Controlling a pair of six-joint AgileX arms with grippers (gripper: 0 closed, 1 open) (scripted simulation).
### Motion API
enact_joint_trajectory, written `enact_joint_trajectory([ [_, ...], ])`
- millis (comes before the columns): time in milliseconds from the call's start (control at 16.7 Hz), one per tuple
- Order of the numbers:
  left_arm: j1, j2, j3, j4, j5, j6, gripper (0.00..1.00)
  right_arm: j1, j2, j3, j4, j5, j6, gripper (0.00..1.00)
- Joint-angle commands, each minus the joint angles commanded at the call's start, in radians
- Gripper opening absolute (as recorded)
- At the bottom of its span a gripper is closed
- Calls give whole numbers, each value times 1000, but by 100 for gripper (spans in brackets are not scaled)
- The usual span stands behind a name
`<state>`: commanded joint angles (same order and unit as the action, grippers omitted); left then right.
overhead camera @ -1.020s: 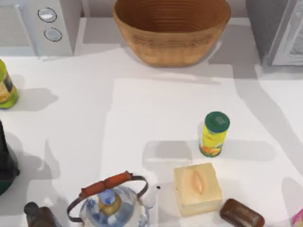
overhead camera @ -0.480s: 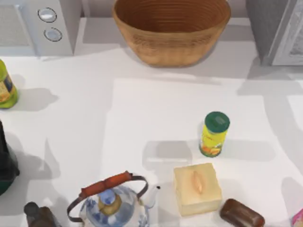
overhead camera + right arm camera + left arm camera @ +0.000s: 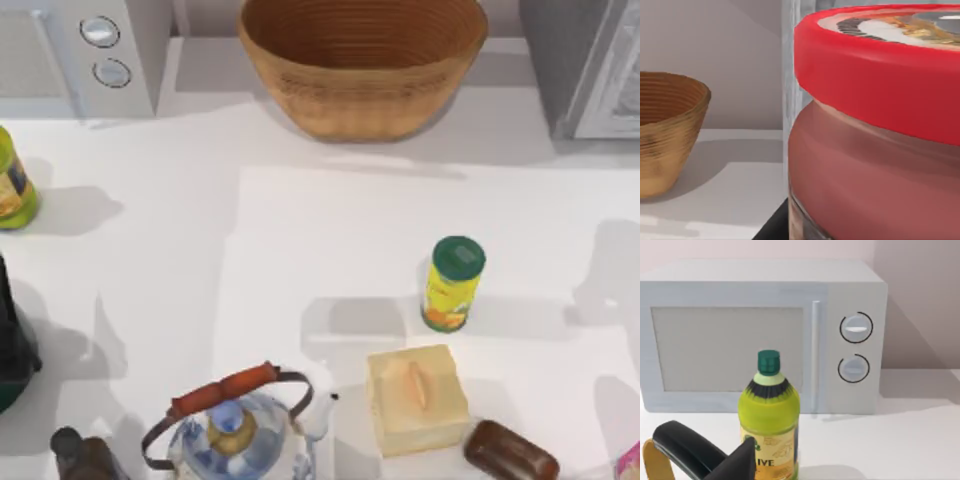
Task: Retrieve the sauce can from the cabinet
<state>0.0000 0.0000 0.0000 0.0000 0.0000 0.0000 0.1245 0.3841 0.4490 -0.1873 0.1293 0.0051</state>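
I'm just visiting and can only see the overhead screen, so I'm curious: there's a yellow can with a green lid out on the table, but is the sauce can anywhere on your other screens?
Observer: Yes. The right wrist view has the sauce can very close to the camera, with a thick red rim.
Visitor: What's near it?
Observer: A grey cabinet edge rises right behind it, and the wicker basket sits farther off.
Visitor: And the left arm's camera?
Observer: It faces a green-yellow bottle standing upright in front of the white microwave.
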Motion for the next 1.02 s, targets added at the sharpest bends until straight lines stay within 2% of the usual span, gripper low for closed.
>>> enact_joint_trajectory([
  [240, 0, 0, 0, 0, 0, 0, 100, -79, -246, -305, 118, -82, -3, 0],
  [420, 0, 0, 0, 0, 0, 0, 100, -116, -359, -423, 174, -121, -5, 0],
  [1020, 0, 0, 0, 0, 0, 0, 100, -94, -318, -414, 242, -131, -2, 0],
])
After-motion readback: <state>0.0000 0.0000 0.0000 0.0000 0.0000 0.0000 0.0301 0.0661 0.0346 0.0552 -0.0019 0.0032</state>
